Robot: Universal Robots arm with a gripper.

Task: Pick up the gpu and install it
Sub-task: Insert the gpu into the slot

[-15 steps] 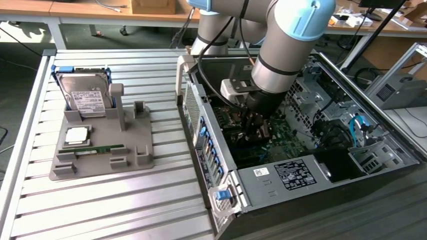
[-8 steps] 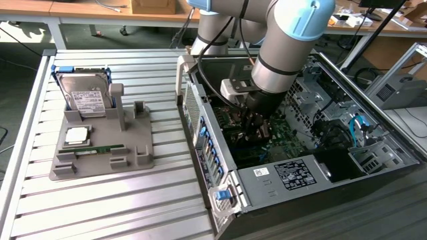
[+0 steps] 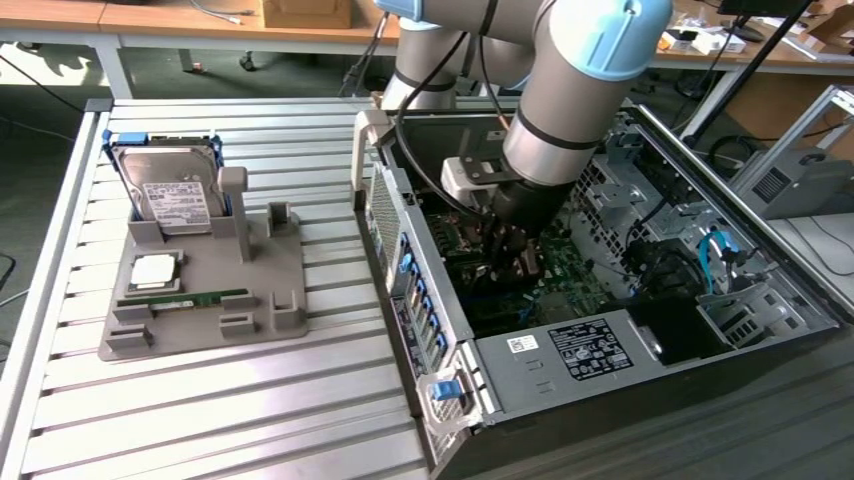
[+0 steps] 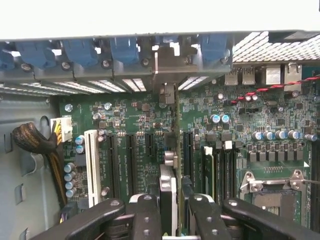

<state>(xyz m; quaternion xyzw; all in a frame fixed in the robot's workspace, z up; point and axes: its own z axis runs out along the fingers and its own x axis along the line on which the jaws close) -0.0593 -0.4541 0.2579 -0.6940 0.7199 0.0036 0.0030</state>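
The gpu [image 4: 169,192] appears edge-on in the wrist view, a thin card with a dark fan housing, gripped between my black fingers [image 4: 146,217]. My gripper [image 4: 173,222] is shut on it. The card stands upright over the green motherboard [image 4: 135,125], in line with the black expansion slots [image 4: 112,165]. Its metal end bracket [image 4: 167,80] reaches the rear slot openings under the blue latches [image 4: 122,50]. Whether its edge sits in a slot I cannot tell. In the exterior view my gripper [image 3: 514,255] is deep inside the open computer case [image 3: 561,350].
A white slot [image 4: 91,165] and a sleeved cable bundle [image 4: 35,142] lie beside the card. Memory slots [image 4: 220,167] and the CPU socket [image 4: 272,192] are on its other side. On the slatted table, a grey fixture [image 3: 200,320] holds a hard drive [image 3: 174,195] and a green memory stick [image 3: 187,298].
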